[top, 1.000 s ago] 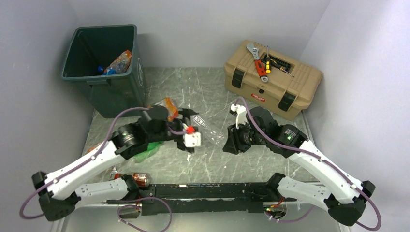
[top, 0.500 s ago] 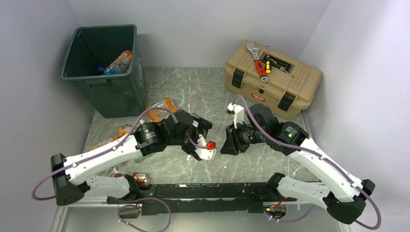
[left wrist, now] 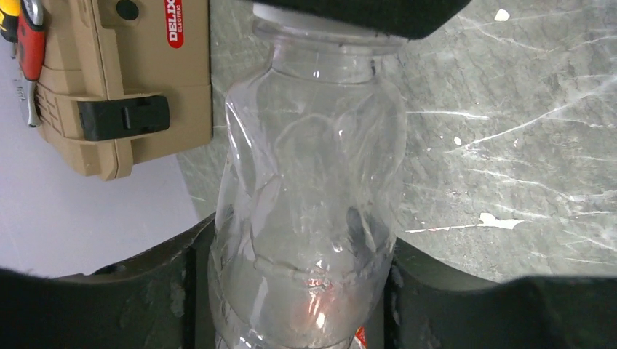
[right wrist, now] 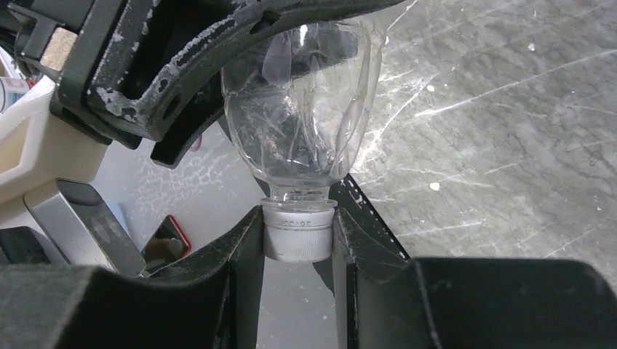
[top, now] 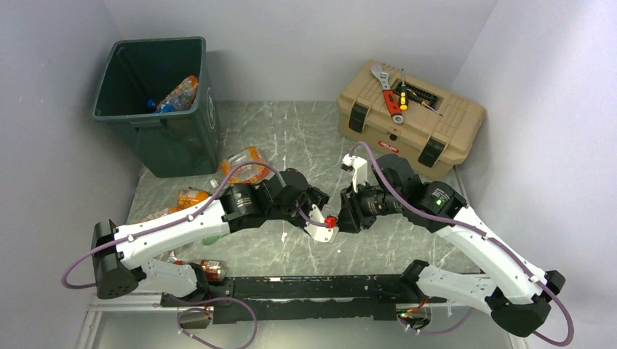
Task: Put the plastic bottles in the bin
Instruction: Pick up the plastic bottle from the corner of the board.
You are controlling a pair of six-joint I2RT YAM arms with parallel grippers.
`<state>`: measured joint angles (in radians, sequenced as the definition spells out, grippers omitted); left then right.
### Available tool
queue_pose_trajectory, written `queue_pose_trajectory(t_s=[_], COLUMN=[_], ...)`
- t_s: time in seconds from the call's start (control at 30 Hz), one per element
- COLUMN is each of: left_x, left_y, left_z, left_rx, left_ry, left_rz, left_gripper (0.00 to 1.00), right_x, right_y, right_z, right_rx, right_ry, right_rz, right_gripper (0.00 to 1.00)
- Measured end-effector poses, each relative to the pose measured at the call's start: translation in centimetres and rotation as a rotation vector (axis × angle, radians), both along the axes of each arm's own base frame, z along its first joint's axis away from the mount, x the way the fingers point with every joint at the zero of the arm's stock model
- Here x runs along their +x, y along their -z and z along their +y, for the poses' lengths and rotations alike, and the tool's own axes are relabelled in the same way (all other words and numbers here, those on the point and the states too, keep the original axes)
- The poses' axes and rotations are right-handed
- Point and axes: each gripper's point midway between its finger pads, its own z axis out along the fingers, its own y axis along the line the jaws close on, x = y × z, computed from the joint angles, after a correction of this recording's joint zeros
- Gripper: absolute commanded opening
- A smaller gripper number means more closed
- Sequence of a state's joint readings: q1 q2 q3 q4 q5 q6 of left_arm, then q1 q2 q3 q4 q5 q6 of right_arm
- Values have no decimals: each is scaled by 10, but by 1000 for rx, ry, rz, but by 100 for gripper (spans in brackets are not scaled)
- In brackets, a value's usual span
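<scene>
Jointly, left end effector [left wrist: 302, 254] pinches the clear bottle [left wrist: 313, 174], right end effector [right wrist: 297, 229] its cap [right wrist: 298, 240]; toolbox [left wrist: 131, 80] label [left wrist: 174, 22] reads DELIX.

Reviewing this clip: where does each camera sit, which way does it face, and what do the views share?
Top external: above, behind the bases, looking down on table, bin, toolbox; both arms show whole.
Left wrist: on the left arm, facing along the left tool, which clamps the clear bottle; its fingers show.
Right wrist: on the right arm, facing along the right tool, which pinches the white cap; its fingers show.
Shared: both wrist views show that bottle.
</scene>
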<state>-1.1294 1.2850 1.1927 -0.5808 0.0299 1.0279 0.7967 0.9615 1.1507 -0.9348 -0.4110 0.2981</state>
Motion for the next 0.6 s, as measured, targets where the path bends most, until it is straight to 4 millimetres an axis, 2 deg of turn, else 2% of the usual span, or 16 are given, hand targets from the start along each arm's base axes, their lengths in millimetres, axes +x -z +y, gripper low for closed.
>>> queue_pose_trajectory(t_s=[0.13,0.17,0.27,0.4,0.5,0.6], left_x=[-1,-2,-2,-3,-4,-7], left_y=[0,0,0,-3,-11,-25], left_z=[1,1,0,-3,-8,-11], left_rx=[4,4,0,-24,-71,-159], left_ry=[-3,-4,-12,-19,-24,-34], left_rz=[3,4,10,13,22,28], left_gripper=[48,46,41,40,37,35], right_x=[0,0,0,2,7,10], right_y=[-1,-1,-3,-9,-24,-43], right_z=[0,0,-1,-1,-3,-10], right_rx=[2,1,1,5,30,85], right_ry=[-1,-1,-1,8,30,66], right_rz=[-3,-2,-4,-24,-80,-168], right_gripper=[0,5,47,87,95,99])
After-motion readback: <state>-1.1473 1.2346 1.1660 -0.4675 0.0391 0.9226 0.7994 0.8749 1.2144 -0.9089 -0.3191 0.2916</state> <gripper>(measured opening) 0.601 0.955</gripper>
